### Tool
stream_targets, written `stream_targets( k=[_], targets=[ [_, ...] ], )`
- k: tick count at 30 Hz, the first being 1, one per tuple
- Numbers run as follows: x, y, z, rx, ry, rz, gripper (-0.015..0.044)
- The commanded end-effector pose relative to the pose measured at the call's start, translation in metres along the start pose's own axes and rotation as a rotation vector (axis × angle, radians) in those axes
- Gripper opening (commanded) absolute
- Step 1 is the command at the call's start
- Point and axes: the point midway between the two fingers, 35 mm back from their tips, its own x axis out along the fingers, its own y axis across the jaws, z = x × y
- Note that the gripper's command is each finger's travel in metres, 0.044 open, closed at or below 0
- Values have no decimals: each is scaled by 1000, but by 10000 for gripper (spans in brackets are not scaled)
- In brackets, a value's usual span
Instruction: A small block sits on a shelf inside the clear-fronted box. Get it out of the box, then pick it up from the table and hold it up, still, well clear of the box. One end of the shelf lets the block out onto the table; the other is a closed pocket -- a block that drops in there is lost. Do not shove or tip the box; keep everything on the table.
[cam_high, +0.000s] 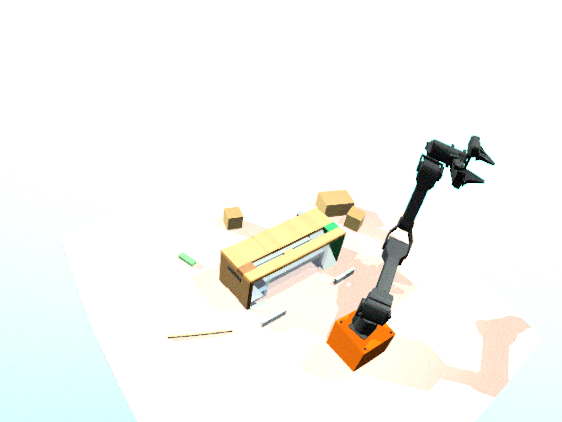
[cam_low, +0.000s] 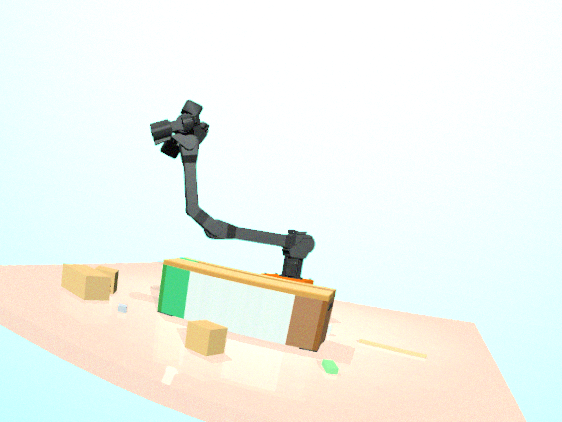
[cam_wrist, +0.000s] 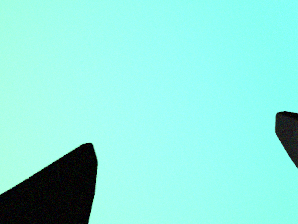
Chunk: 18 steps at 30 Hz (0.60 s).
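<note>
High up over the table (cam_high: 150, 380), the gripper (cam_high: 481, 167) is hanging with its fingers spread wide apart, and it is holding nothing. The box (cam_high: 280, 252) is sitting down on the table, well apart from the gripper. I cannot tell where the small block is sitting inside the box, because it is too small to pick out.

The long tan box (cam_high: 280, 240) with green and brown ends stands upright on the table.
</note>
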Motion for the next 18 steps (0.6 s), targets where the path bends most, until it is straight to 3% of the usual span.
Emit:
stream_targets(
  k=[1,10,13,18],
  targets=[
    [1,1,1,7,0,5,400],
    [44,107,67,391,-35,248,400],
    [40,130,70,497,11,303,400],
    [46,196,132,717,-16,490,400]
  ],
)
